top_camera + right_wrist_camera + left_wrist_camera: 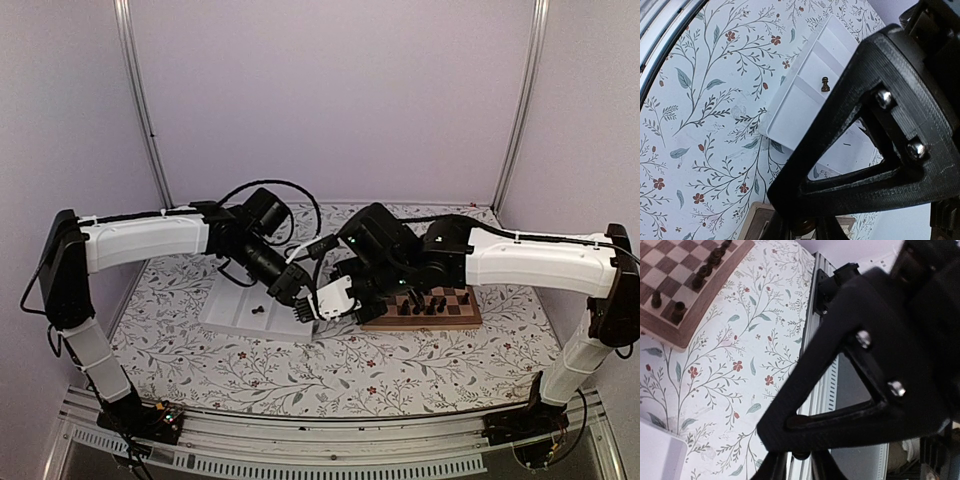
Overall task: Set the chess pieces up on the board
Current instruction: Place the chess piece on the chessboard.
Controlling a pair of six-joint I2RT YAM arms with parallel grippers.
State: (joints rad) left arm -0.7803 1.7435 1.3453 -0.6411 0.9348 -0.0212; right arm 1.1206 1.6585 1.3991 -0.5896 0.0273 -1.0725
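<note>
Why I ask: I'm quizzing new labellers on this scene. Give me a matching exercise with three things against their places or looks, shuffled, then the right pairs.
Things:
1. lone dark pawn
2. board
3. tray

Descriptions:
a. white plastic, left of the board in the top view
b. alone inside the tray
c. checkered wood, with several dark pieces standing on it

Pairs: 1-b; 2-c; 3-a.

white plastic tray with shallow ridged sections, left of centre, on a white tablecloth printed with green leafy sprigs and small red flowers, ribbed metal rail along the near edge, two slanted metal poles against pale lilac walls
</note>
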